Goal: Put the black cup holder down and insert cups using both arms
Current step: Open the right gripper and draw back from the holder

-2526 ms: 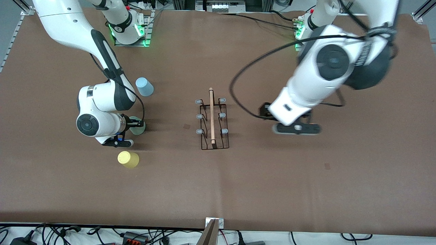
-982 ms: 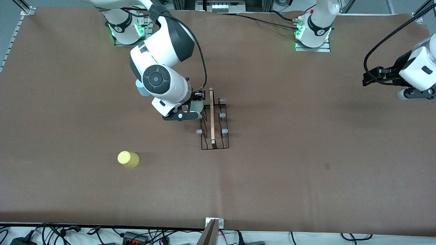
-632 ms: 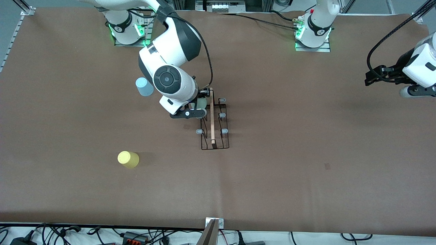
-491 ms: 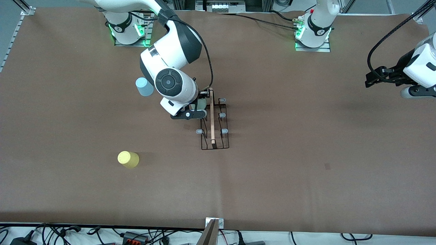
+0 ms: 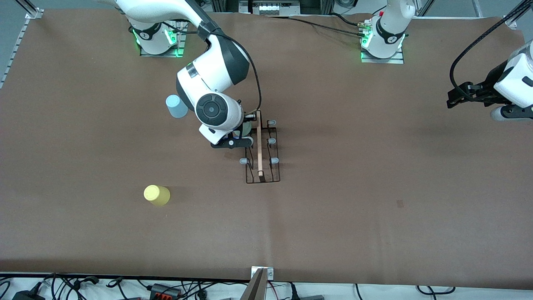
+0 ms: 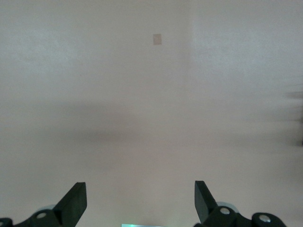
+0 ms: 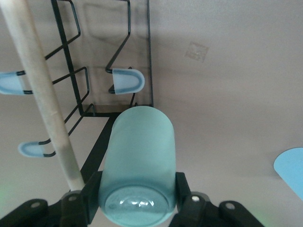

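The right end effector was squeezed shut around the mint green cup, holding it by its sides. It hung over the black cup holder, at the end of the rack that lay farther from the front camera and on the side toward the right arm's end of the tabletop. In the right wrist view the cup was upside down, right beside the wooden rod. One grey-blue capped prong stuck up just past the cup's tip, but the cup was already down over the end prong and only had to be let go. The right arm was much the nearer one. The left end effector was spread open and held nothing, waiting over bare tabletop well apart from the rack. The light blue cup and the yellow cup sat on the tabletop toward the right arm's end.
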### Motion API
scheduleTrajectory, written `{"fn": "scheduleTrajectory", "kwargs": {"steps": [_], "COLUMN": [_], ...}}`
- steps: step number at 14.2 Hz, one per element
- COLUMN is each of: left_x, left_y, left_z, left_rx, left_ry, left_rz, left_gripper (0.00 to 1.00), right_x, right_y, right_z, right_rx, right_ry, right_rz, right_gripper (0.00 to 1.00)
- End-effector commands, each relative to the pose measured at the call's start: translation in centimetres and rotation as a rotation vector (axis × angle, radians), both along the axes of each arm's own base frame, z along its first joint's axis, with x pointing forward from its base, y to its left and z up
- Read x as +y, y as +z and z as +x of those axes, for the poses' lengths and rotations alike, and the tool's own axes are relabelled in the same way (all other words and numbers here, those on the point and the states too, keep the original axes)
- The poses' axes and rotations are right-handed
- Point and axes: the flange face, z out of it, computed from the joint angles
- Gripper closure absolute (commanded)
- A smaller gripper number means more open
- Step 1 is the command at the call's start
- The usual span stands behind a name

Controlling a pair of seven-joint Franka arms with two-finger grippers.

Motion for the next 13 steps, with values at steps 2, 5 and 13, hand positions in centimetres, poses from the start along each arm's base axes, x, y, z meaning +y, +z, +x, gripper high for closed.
{"fn": "scheduleTrajectory", "kwargs": {"steps": [2,5,13], "left_x": [0.4,0.5,1.0], "left_y": [0.1,0.1,0.1], "left_z": [0.0,0.0,0.0], "left_rx": [-0.005,-0.005,-0.006], "left_ry": [-0.014,-0.017,-0.025], "left_rz": [-0.011,-0.012,-0.013], "left_gripper": [0.0,0.0,0.0], "right_x": [0.5,-0.2,-20.8], "right_y": [-1.2,0.5,2.4], "right_z": [-0.1,0.9,15.4], "right_rx": [0.017,-0.005,-0.282], "right_ry": [-0.029,-0.106,-0.357], "right_rz": [-0.008,-0.019,-0.042], "right_gripper": [0.0,0.0,0.0]}}
